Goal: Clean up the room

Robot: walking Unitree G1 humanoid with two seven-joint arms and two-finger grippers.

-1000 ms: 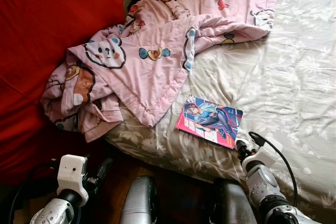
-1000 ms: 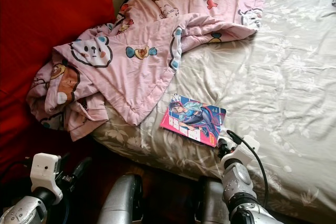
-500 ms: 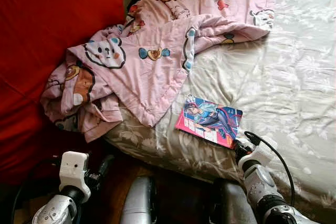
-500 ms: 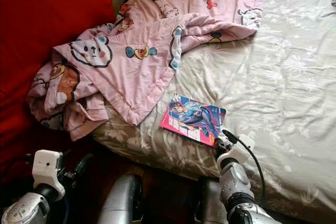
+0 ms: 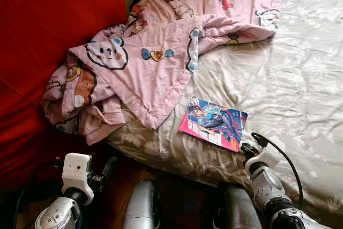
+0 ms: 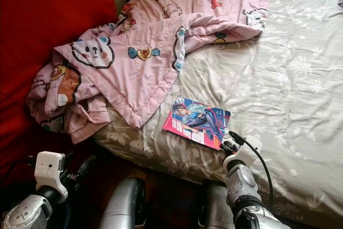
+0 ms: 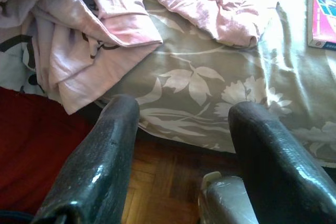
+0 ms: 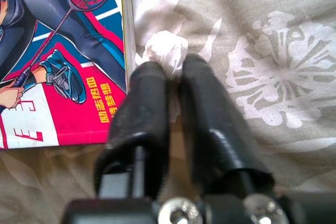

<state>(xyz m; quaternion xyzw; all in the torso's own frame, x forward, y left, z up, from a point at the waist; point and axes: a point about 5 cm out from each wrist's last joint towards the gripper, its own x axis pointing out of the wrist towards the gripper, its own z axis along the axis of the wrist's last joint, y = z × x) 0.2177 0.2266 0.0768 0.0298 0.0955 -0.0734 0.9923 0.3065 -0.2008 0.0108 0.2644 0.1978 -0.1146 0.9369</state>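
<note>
One book (image 5: 213, 123): flat on bed (image 5: 289, 79), beside pink quilt (image 5: 155, 52).
Right gripper (image 8: 170, 74): fingers pinched on white tissue (image 8: 164, 51) at book's edge.
Left gripper (image 7: 184, 129): fingers apart, low by bed.

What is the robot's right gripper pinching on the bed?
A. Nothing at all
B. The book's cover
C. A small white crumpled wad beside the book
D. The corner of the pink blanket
C. In the right wrist view the right gripper has its fingers closed on a small white crumpled wad lying on the bedsheet just beside the book.
</note>
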